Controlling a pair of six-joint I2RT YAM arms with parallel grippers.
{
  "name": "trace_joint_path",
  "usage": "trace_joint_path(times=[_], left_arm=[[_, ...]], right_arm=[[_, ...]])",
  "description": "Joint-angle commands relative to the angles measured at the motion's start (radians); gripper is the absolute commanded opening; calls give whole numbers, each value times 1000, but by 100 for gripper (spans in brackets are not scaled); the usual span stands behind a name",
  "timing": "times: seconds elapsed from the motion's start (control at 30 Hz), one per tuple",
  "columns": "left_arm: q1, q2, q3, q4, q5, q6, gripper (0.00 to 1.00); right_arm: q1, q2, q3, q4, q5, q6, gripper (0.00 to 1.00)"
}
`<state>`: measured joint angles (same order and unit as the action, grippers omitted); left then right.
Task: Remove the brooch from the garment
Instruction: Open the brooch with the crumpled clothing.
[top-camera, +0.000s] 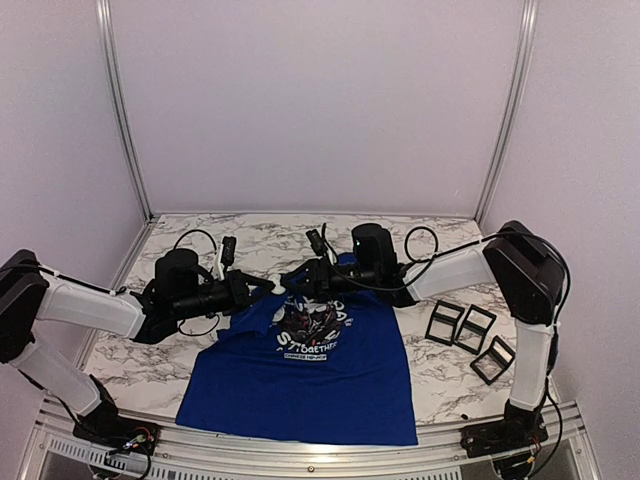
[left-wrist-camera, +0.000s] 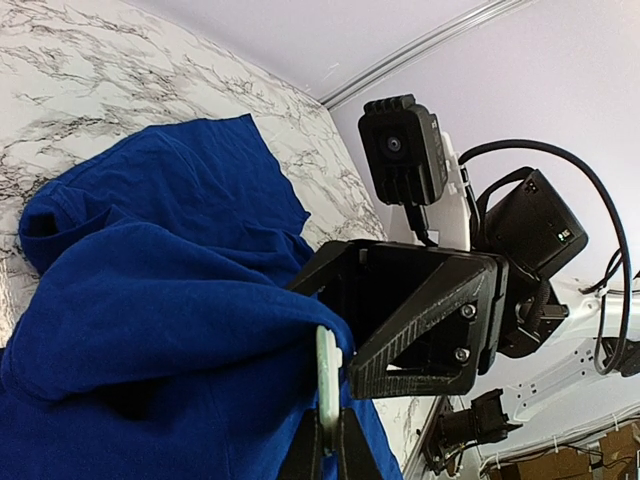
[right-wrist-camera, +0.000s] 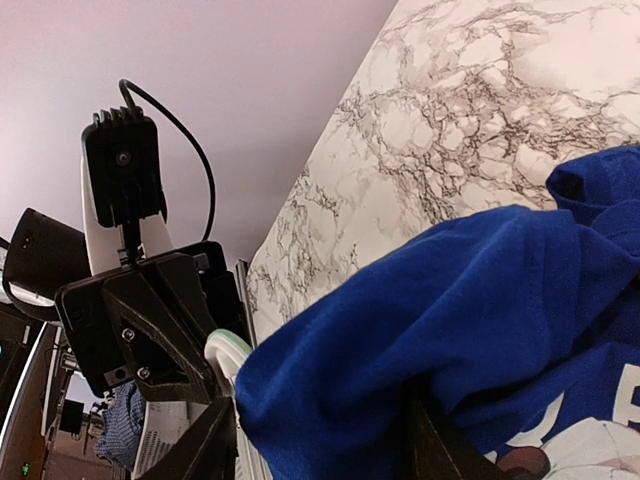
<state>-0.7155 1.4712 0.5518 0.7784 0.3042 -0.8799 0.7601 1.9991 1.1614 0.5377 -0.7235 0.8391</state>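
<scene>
Top view: royal-blue garment (top-camera: 300, 380) spread lower centre on marbled worktop (top-camera: 140, 365), collar end lifted at centre frame.
Left wrist view: left gripper (left-wrist-camera: 328, 445), bottom centre, pinched tight on pale green brooch (left-wrist-camera: 328, 375) at fabric edge.
Right wrist view: right gripper (right-wrist-camera: 320, 445), bottom edge, fingers apart, around bunched blue fabric.

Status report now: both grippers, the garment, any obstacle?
Left gripper shut on pale green piece at the garment. Right gripper part open at garment. Nothing blocking seen.
</scene>
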Motion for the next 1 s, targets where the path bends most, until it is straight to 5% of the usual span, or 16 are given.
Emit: trace_joint_path(times=[0.0, 0.47, 0.97], left_arm=[[-7, 4, -7, 55, -3, 1, 0], [-21, -9, -8, 59, -11, 23, 0], [-24, 0, 31, 53, 4, 58, 0]], right_arm=[[-7, 16, 3, 45, -17, 25, 54], [-7, 26, -3, 79, -35, 55, 37], [3, 43, 22, 9, -43, -3, 31]])
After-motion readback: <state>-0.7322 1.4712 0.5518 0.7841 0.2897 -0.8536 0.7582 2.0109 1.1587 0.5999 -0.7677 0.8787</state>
